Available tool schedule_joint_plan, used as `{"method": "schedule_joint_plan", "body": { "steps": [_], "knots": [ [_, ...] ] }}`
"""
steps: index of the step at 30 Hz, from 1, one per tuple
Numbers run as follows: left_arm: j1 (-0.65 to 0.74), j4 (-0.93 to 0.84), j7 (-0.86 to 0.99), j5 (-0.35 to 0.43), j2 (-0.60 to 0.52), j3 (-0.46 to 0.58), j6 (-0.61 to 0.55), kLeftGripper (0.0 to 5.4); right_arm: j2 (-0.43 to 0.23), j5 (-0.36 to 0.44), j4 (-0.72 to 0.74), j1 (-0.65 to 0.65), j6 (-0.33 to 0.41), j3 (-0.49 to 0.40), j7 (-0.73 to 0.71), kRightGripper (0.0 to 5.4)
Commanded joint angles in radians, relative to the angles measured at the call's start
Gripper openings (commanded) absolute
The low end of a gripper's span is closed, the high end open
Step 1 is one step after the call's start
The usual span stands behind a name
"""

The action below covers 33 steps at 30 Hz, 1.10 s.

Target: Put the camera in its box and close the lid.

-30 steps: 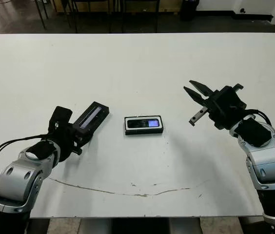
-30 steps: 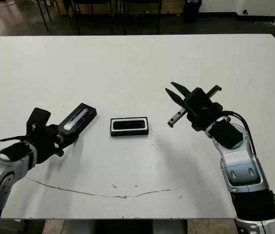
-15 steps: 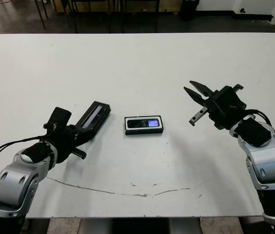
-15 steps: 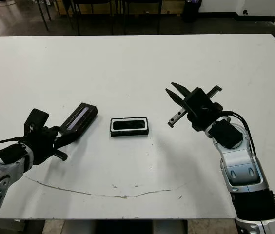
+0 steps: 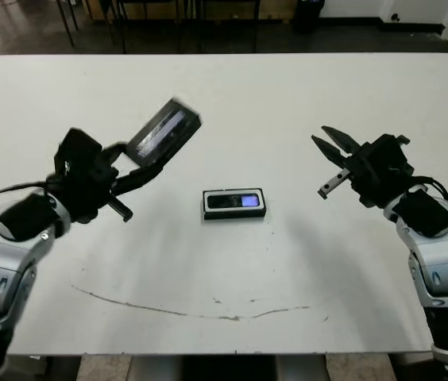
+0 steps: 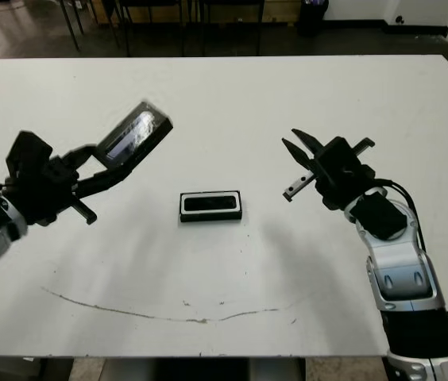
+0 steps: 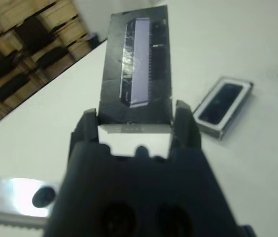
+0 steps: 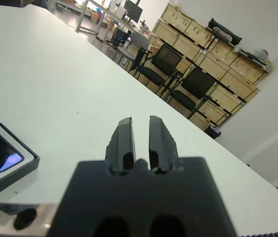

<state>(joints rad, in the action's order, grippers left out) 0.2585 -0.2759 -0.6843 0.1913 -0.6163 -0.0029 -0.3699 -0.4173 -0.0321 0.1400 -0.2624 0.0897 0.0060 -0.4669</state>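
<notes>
The left jaws (image 7: 135, 118) pinch the lid (image 7: 136, 79) by one short end, a black finger (image 7: 86, 129) pressed against each long edge. The lid is held in the air above the tabletop (image 5: 232, 103), tilted, with its greyish shiny strip facing up and its free end pointing toward 1 o'clock in the head views. It hangs at about 10 o'clock from the box (image 5: 234, 203), well apart from it and touching nothing but the fingers.

The box sits flat near the middle of the tabletop, its long sides running from 9 to 3 o'clock. The camera (image 5: 235, 201) lies inside it, a dark bar framed by the white lining, with its glossy blue-purple patch at the 3 o'clock end.

The right jaws (image 5: 329, 158) are spread in the head views, their two black fingers forked and pointing toward 10 o'clock, holding nothing. They hover above the tabletop at roughly 2 o'clock from the box, well apart from it.

A thin brownish scuff line (image 5: 184, 311) runs across the tabletop at 6 o'clock from the box.
</notes>
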Motion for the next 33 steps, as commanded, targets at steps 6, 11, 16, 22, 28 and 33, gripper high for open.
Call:
{"method": "schedule_joint_plan", "body": {
  "steps": [6,11,16,22,28,33],
  "knots": [
    [0.173,0.248,-0.285,-0.085,-0.101,-0.166,0.147,0.69,-0.005,0.004,-0.010,0.018,0.004,-0.009,0.010,0.00],
    [0.234,0.341,-0.387,-0.084,-0.082,-0.219,0.170,0.69,-0.001,0.014,-0.018,0.020,-0.002,-0.011,0.011,0.00],
    [0.276,0.378,-0.450,-0.059,-0.057,-0.237,0.105,0.69,-0.002,0.014,-0.045,0.010,-0.005,-0.008,0.009,0.00],
    [0.296,0.415,-0.475,-0.016,-0.009,-0.223,0.086,0.69,0.000,0.007,-0.095,-0.009,-0.041,-0.003,0.012,0.00],
    [0.333,0.493,-0.519,0.031,0.046,-0.223,0.064,0.69,-0.004,0.005,-0.110,-0.013,-0.052,-0.001,0.010,0.00],
    [0.344,0.544,-0.512,-0.006,0.080,-0.252,0.114,0.69,-0.003,0.008,-0.115,-0.013,-0.056,-0.004,0.011,0.00]
  ]
}}
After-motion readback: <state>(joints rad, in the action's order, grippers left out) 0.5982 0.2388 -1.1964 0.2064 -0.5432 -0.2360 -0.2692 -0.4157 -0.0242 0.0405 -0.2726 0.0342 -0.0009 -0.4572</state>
